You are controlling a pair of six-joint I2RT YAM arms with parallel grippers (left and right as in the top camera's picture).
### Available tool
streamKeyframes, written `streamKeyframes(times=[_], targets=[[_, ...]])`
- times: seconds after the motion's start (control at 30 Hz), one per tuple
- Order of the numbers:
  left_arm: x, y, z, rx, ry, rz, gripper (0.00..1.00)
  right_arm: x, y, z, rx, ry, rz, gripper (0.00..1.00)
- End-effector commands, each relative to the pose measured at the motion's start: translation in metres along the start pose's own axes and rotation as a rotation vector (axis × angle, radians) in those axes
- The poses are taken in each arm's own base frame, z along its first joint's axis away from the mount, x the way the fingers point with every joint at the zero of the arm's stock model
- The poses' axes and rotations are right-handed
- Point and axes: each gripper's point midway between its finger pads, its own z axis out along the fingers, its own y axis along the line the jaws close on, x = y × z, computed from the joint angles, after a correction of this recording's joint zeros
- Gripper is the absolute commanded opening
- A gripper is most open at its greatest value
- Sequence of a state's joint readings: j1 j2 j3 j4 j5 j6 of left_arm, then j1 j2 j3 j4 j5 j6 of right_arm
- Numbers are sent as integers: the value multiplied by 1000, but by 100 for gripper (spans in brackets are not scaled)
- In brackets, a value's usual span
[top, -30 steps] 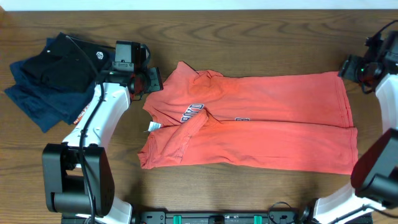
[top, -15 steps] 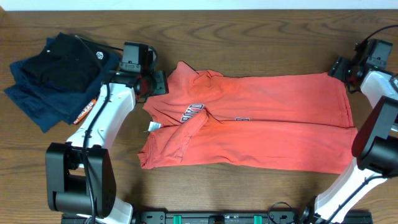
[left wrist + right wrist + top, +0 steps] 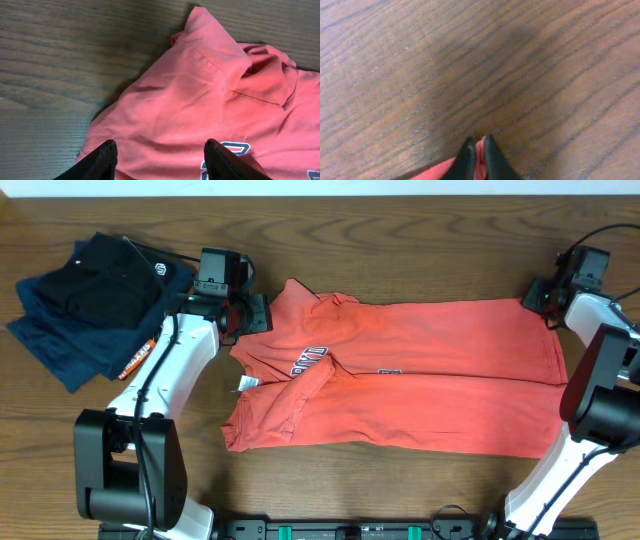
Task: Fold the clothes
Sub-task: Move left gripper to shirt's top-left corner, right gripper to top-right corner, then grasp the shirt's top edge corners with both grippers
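The clothes, a coral-red T-shirt (image 3: 430, 370), lie spread sideways on the wooden table, the neck end to the left, one sleeve folded over the dark chest lettering (image 3: 310, 360). My left gripper (image 3: 255, 313) hovers open over the shirt's upper left shoulder. In the left wrist view its jaws (image 3: 161, 145) stand wide apart above the red cloth (image 3: 200, 90), holding nothing. My right gripper (image 3: 535, 298) is at the shirt's far right top corner. In the right wrist view it (image 3: 478, 142) is shut on a pinch of the shirt's edge (image 3: 435, 172).
A pile of folded dark navy and black garments (image 3: 85, 300) with an orange-striped label (image 3: 135, 360) lies at the back left, just beside the left arm. Both arm bases stand at the table's front edge. Bare wood (image 3: 495, 60) lies beyond the shirt's right corner.
My right gripper has moved in leftward to the shirt's top right corner and closed on the cloth. The left gripper shifted slightly right onto the shoulder, staying open.
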State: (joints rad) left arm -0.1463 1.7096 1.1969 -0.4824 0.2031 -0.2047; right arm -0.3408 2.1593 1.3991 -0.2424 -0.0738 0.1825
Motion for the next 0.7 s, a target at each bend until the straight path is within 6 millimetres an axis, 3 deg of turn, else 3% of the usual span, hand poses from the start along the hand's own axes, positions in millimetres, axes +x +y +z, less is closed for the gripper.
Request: streamKeyframes(times=[0.0,0.13,0.23,0.43,0.67], targets=[[-2,1,2,-6,-2,13,58,21,-9,11,52,64,8,1],[-18,-5,1,21,-69,24,58,37,-29,4,166,128,3,1],[-24,-36,1,195,-67,58,57,46,-36,-5,206,175,-4,1],[-33,-62,27,287,29,83,58,64,-38,-21,219,265,-32,1],[-63,-83,54,274,142,119,61,86,-42,-29,227,364,-78,1]])
